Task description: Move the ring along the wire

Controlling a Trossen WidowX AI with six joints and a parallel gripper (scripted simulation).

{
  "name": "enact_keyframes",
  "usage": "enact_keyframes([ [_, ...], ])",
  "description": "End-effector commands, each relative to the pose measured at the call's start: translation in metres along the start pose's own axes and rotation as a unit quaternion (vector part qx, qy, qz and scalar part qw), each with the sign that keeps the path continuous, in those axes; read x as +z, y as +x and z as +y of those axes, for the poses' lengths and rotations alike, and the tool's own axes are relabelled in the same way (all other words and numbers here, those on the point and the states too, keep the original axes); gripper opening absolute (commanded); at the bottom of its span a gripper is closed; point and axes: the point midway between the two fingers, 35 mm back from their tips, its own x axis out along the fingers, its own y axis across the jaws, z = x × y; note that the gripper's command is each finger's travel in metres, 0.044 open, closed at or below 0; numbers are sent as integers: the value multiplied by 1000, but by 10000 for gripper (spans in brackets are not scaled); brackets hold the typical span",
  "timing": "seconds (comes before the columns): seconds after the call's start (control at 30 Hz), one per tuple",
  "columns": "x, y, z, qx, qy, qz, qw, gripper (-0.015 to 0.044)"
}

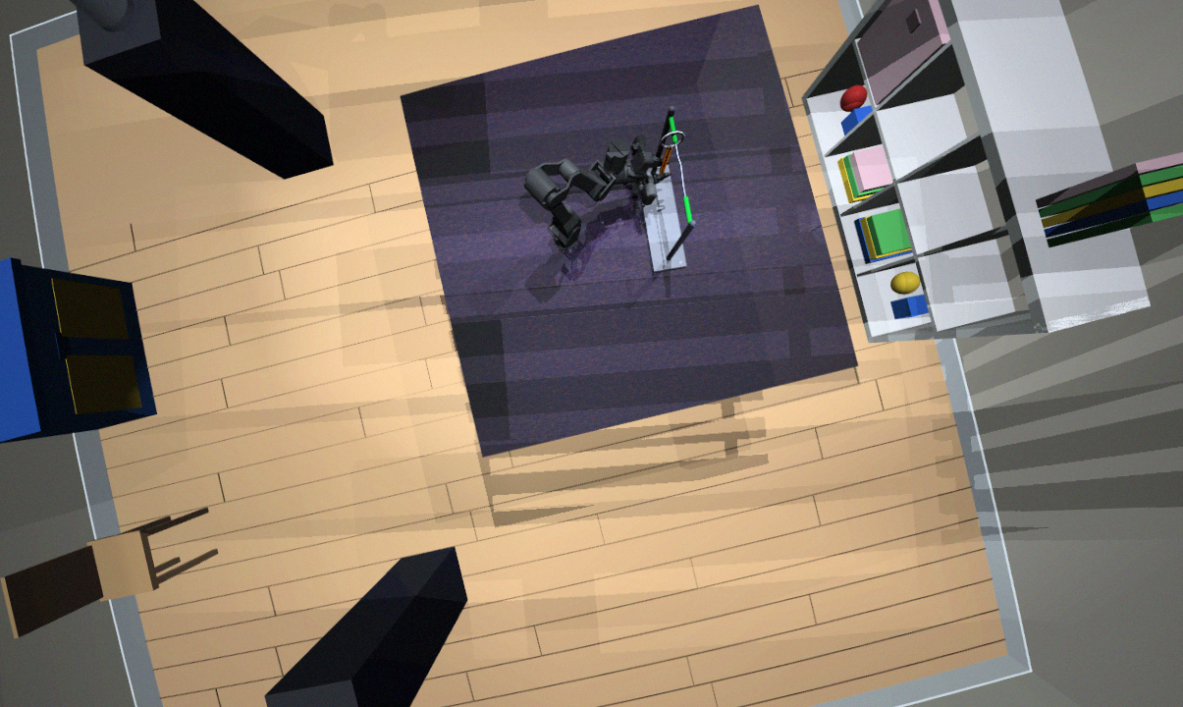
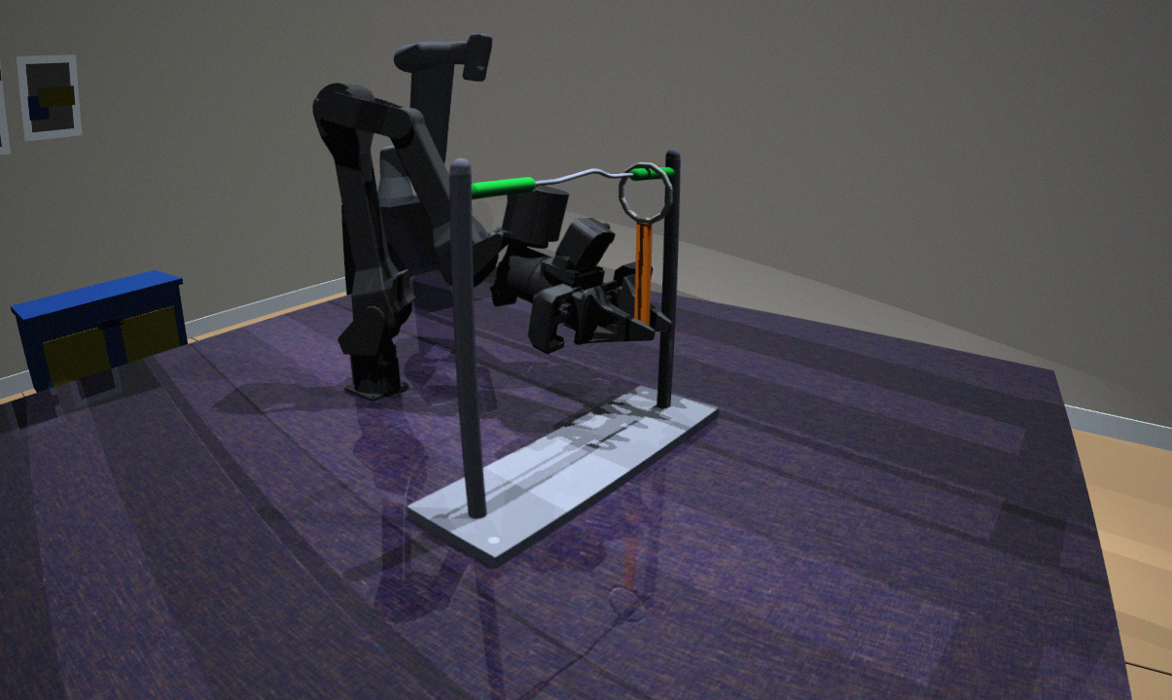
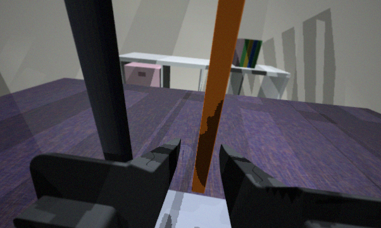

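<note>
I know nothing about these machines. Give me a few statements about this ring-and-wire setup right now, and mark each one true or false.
1. The ring hangs on a green part of the wire beside a post. True.
2. The gripper is clamped tight on the orange handle. False: its fingers stand apart, with gaps on both sides of the handle.
3. The handle hangs down between the fingers. True.
4. The ring sits on the thin grey wire. False: it sits on green.
5. The arm has backed away from the frame. False: the gripper is at the handle's lower end.
</note>
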Motion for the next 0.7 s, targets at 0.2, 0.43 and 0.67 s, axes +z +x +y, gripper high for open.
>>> enact_keyframes([
  [0.2, 0, -23, 0, -2, 3, 2, 1000, 160],
  [0.43, -1, -40, -1, -3, 3, 2, 1000, 160],
  [0.67, -2, -46, -1, -3, 3, 2, 1000, 160],
])
